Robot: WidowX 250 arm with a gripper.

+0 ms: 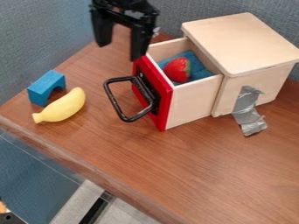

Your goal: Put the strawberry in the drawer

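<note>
Two fingers of pincer [121,52] wide apart, near drawer [191,104]

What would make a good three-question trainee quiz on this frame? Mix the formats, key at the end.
1. Multiple choice: Where is the strawberry?
A) On top of the wooden box
B) In the open drawer
C) On the table by the banana

2. True or false: The blue arched block is inside the drawer.

3. Fill in the blank: The two fingers of the gripper stand ____ (apart / together).

Key:
1. B
2. False
3. Apart
</note>
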